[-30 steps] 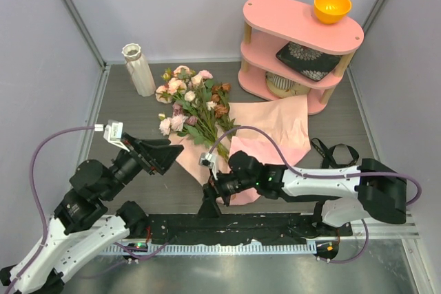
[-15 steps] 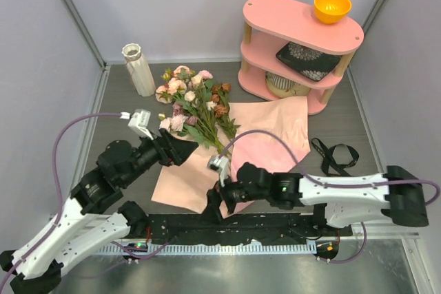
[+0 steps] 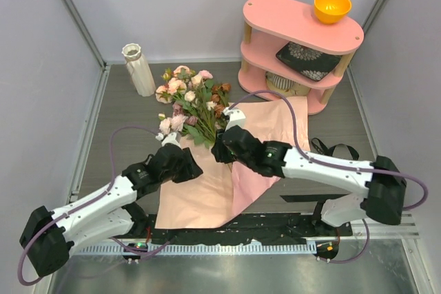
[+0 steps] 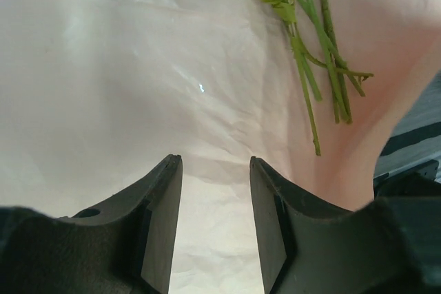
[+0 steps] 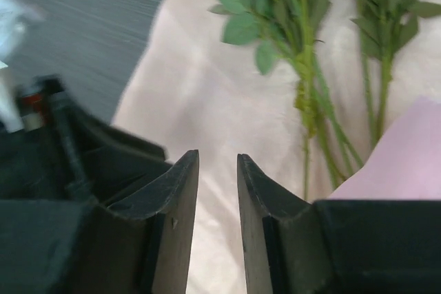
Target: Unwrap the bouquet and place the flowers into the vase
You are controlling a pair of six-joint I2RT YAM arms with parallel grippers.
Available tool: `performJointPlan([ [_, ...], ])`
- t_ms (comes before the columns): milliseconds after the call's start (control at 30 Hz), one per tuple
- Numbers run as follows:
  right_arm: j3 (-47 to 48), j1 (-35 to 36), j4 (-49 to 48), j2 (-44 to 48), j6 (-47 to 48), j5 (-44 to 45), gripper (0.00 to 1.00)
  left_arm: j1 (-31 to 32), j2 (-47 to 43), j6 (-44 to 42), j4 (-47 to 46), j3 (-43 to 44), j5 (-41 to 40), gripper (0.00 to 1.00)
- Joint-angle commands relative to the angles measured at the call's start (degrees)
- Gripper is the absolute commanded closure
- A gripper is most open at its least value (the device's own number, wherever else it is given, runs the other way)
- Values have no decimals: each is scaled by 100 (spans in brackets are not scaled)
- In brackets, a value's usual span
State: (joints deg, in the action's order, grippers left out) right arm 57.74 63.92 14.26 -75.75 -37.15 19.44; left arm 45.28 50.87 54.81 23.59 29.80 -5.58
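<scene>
The bouquet is unwrapped: the flowers (image 3: 194, 101) lie loose on the table, their green stems (image 4: 313, 67) running onto the spread pink paper (image 3: 207, 194). The white ribbed vase (image 3: 140, 69) stands upright at the back left, apart from both arms. My left gripper (image 3: 193, 165) hovers low over the paper just left of the stem ends, open and holding nothing (image 4: 215, 158). My right gripper (image 3: 219, 149) is beside it at the stems (image 5: 306, 94), its jaws a narrow gap apart with nothing between them (image 5: 217, 154).
The black ribbon (image 3: 336, 153) lies on the table right of the paper. A pink three-tier shelf (image 3: 275, 18) at the back right carries an orange bowl (image 3: 331, 6) and a dark patterned plate (image 3: 306, 60). Walls close in on both sides.
Both arms have swung in over the paper to the stem ends and now sit side by side. The paper has opened out flat toward the near edge. Both pairs of jaws have narrowed.
</scene>
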Motion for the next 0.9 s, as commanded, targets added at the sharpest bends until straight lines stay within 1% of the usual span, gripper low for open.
performJointPlan([
  [0, 238, -441, 569, -642, -153, -28, 62, 16, 45, 767, -1093, -404, -136, 51],
  [67, 343, -477, 770, -966, 31, -81, 61, 7, 290, 795, -1331, -466, -118, 50],
  [133, 457, -477, 1120, -1091, 155, -195, 62, 8, 493, 769, -1401, -423, -110, 50],
  [200, 327, -477, 1271, -1048, 173, -230, 63, 8, 800, 698, -1428, -344, -127, 49],
  [267, 46, -451, 1754, -925, -45, -29, 66, 7, 1029, 645, -1507, -274, -171, 49],
  [300, -77, -425, 1938, -663, -143, 276, 68, 16, 1073, 619, -1542, -282, -180, 49],
  [333, -348, -337, 2384, -496, -283, 462, 69, 16, 1100, 610, -1638, -282, -232, 49],
  [367, -490, -302, 2614, -242, -589, 586, 69, 8, 1126, 601, -1682, -308, -267, 50],
  [433, -840, -188, 3237, 601, -907, 753, 69, 16, 1170, 584, -1796, -352, -338, 50],
  [467, -973, -170, 3406, 892, -1065, 711, 69, 8, 1171, 558, -1840, -396, -416, 49],
  [500, -1105, -169, 3538, 1539, -1354, 632, 68, -1, 1171, 549, -1867, -414, -443, 49],
  [567, -1483, -169, 3952, 2096, -1645, 395, 69, -1, 1188, 461, -1894, -423, -505, 49],
  [633, -1755, -161, 3936, 2911, -1735, 132, 68, 7, 1179, 356, -1885, -396, -496, 49],
  [700, -1774, -134, 3691, 3398, -1368, -168, 66, 7, 1153, 163, -1920, -361, -296, 47],
  [733, -1670, -126, 3315, 3669, -1174, -238, 64, -1, 1153, 66, -2094, -361, -146, 45],
  [767, -1591, -125, 3102, 3707, -1016, -222, 63, 7, 1153, -48, -2235, -370, 38, 42],
  [800, -1494, -125, 2874, 3664, -866, -204, 56, 7, 1162, -136, -2332, -361, 344, 42],
  [833, -1302, -134, 2297, 3515, -534, -195, 51, -1, 1136, -146, -2333, -326, 382, 42],
  [867, -1178, -126, 1978, 3001, -383, -300, 47, -1, 1083, -120, -2333, -317, 365, 42],
])
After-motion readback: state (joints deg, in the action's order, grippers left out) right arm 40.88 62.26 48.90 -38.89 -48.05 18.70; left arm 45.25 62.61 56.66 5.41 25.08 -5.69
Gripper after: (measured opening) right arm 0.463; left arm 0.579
